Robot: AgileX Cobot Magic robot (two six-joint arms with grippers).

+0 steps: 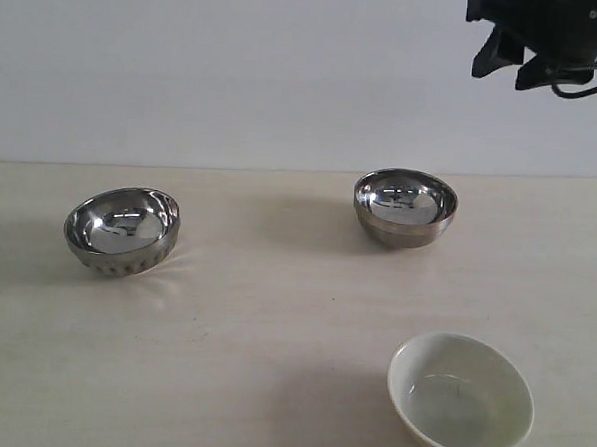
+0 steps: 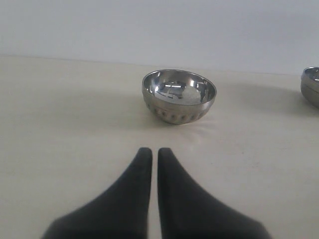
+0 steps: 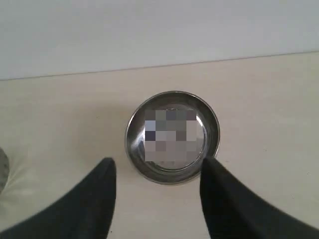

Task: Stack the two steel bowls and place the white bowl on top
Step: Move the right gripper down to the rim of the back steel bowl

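The left hand (image 2: pixel 150 152), pressed together, faces the dimpled steel bowl (image 2: pixel 179 95) just ahead. The right hand (image 3: pixel 157 163), spread, hovers over the plain steel bowl (image 3: pixel 172 137). Only the exterior view shows the white bowl (image 1: pixel 460 394).

dimpled steel bowl (image 1: pixel 122 230): shiny, sat upright on the left of the desk (image 1: pixel 273 332)
plain steel bowl (image 1: pixel 404 208): mirror-like, upright, further back on the right, well apart from the dimpled one
white bowl (image 1: pixel 460 394): glossy, upright, front right, on its own
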